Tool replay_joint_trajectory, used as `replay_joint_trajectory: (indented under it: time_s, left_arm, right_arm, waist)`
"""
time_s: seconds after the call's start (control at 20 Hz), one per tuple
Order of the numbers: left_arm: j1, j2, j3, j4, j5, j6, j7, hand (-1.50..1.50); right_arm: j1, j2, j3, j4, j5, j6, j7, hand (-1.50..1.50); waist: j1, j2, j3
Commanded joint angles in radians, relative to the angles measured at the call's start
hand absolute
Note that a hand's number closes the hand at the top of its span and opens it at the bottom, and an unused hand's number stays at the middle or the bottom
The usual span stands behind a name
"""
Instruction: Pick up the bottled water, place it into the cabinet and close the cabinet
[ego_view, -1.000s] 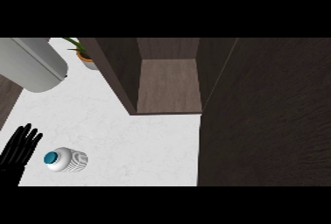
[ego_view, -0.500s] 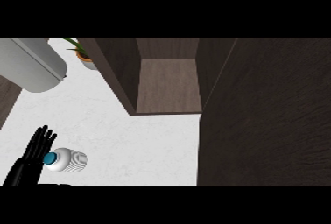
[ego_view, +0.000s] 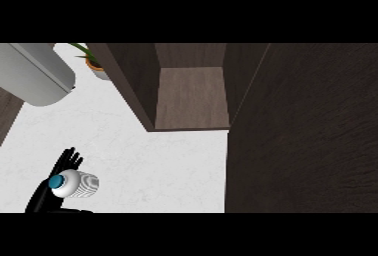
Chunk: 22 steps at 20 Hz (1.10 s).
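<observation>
1. Head view: the black left hand (ego_view: 52, 187) shows at the near left, fingers straight and apart, touching the white ribbed water bottle with a blue cap (ego_view: 76, 183).
2. The bottle stands on the white marble counter (ego_view: 155, 170), well apart from the open dark wooden cabinet (ego_view: 193, 97).

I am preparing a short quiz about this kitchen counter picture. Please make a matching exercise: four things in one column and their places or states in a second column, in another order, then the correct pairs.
Things:
1. bottled water
2. cabinet
3. potted plant
4. left hand

Places or states:
A. top left, beside the cabinet
B. open, its shelf bare
C. lower left, standing on the white counter
D. black, fingers straight, touching the bottle

Pairs: 1-C, 2-B, 3-A, 4-D
</observation>
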Motion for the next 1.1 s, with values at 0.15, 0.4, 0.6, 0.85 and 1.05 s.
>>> replay_joint_trajectory:
  time_s: [0.15,0.4,0.6,0.85,1.05]
  left_arm:
    - [-0.050,-0.028,-0.017,0.135,0.006,-0.045,-0.166,-1.50]
    - [-0.083,-0.015,0.000,0.244,0.038,-0.077,-0.216,1.50]
    - [-0.139,-0.033,0.010,0.262,0.081,-0.078,-0.165,1.50]
    - [-0.150,-0.040,-0.024,0.283,0.067,-0.090,-0.194,1.50]
    - [-0.158,-0.154,-0.017,0.237,0.092,0.062,-0.208,1.50]
  right_arm:
    - [0.068,-0.023,-0.014,-0.113,-0.023,-0.004,0.007,-1.50]
    - [0.068,-0.038,-0.047,-0.047,-0.045,0.028,-0.064,-1.50]
    - [0.117,-0.050,-0.022,-0.119,-0.037,0.021,-0.023,-1.50]
    - [0.083,-0.063,-0.064,-0.075,-0.057,0.034,-0.052,-1.50]
    - [0.078,-0.029,0.003,-0.022,0.021,0.013,-0.090,-1.50]
  waist:
    - [0.007,-0.001,0.001]
    - [0.002,0.000,0.000]
    - [0.001,0.001,0.000]
    - [0.001,0.002,0.000]
    - [0.004,-0.002,0.001]
